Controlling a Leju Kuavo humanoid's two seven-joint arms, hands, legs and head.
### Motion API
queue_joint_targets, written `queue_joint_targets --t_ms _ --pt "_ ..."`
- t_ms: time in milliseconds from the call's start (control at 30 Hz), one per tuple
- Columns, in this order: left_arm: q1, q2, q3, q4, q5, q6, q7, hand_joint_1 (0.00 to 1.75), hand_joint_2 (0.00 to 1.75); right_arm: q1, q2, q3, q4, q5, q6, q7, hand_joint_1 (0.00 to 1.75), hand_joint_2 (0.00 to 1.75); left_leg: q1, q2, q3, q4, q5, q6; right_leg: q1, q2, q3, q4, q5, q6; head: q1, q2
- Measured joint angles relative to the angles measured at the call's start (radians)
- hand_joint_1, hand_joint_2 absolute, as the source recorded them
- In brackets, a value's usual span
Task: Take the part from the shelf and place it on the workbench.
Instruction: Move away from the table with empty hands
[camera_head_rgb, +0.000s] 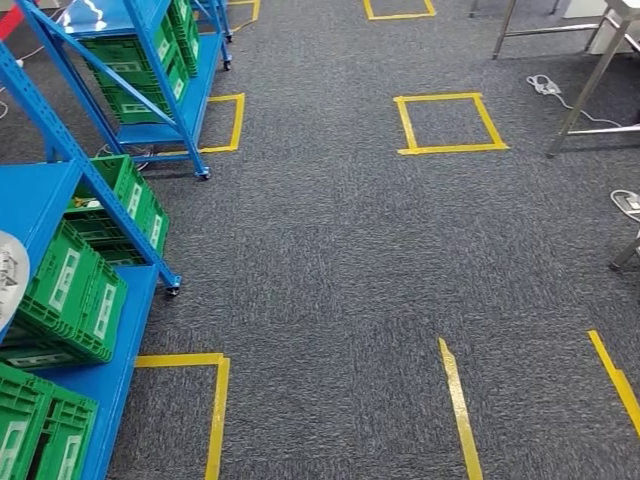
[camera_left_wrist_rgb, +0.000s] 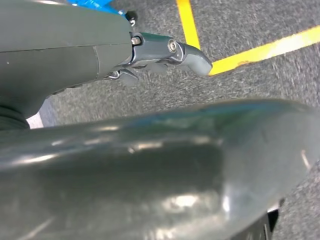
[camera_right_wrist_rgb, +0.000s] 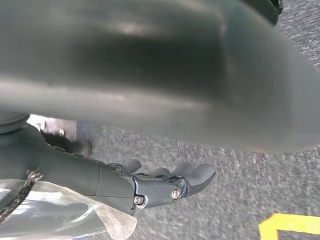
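Both hands hang empty, left hand (camera_left_wrist_rgb: 166, 55) and right hand (camera_right_wrist_rgb: 166, 185) with fingers extended; the part cannot be identified among the shelf (camera_head_rgb: 45, 200) crates at the frame's left, but neither hand holds it.

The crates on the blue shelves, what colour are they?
Green, with pale label panels on their sides; the crates on the shelves show best in the head view.
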Motion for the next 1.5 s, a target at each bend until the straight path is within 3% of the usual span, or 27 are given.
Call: queue_joint_targets --t_ms 67,100,133,233,300,400,767,1500 --pt "-0.001 0.0 0.0 -0.001 0.001 0.0 0.0 0.0 0.0 0.0 0.0 0.002 0.0 0.0 0.0 0.001 0.0 0.0 0.001 0.014 -0.054 0.122 -0.045 0.0 0.007 -0.031 -0.004 0.0 -0.004 -0.007 -0.002 0.0" --pt "0.0 0.0 0.0 -0.002 0.002 0.0 0.0 0.0 0.0 0.0 0.0 0.002 0.0 0.0 0.0 0.001 0.0 0.0 0.001 0.015 -0.06 0.138 -0.041 0.002 0.01 -0.045 -0.004 0.0 -0.007 -0.01 -0.002 0.0" --pt "0.001 0.0 0.0 -0.002 0.003 0.0 0.0 0.0 0.0 -0.002 0.0 0.002 0.0 0.0 0.0 0.002 0.0 0.0 0.0 0.017 -0.044 0.111 -0.019 0.006 0.013 -0.058 -0.002 0.0 -0.01 -0.012 -0.002 0.0" --pt "0.004 0.004 0.0 -0.005 0.004 0.0 0.0 0.0 0.0 -0.005 0.0 0.004 0.0 -0.001 0.0 0.001 0.0 0.0 -0.011 0.038 0.064 -0.09 0.062 0.026 0.018 -0.084 0.009 0.001 -0.02 -0.01 -0.001 0.0" --pt "0.007 0.007 0.001 -0.01 0.004 0.0 0.0 0.0 0.0 -0.009 0.0 0.005 0.0 -0.003 0.0 -0.003 0.0 0.0 -0.017 0.049 0.094 -0.151 0.07 0.027 0.021 -0.092 0.008 0.004 -0.026 -0.009 0.0 0.0" --pt "0.015 0.009 0.002 -0.017 0.005 0.0 -0.001 0.0 0.0 -0.011 0.0 0.007 0.0 -0.009 0.0 -0.013 0.0 0.0 -0.019 0.048 0.095 -0.157 0.069 0.02 0.021 -0.093 0.009 0.004 -0.028 -0.011 0.0 0.0" --pt "0.008 0.013 -0.006 -0.04 0.045 0.0 -0.033 0.0 0.0 -0.016 0.0 0.02 0.0 -0.042 0.0 -0.031 0.0 0.0 -0.021 0.052 0.095 -0.156 0.064 0.028 0.018 -0.088 0.01 -0.004 -0.024 -0.004 0.0 0.0" --pt "-0.08 0.055 -0.173 -0.047 0.269 0.0 -0.176 0.0 0.0 -0.103 -0.014 0.172 0.02 -0.209 0.0 -0.111 0.0 0.0 -0.018 0.052 0.096 -0.156 0.065 0.029 0.021 -0.088 0.011 -0.003 -0.023 -0.003 0.0 0.0"
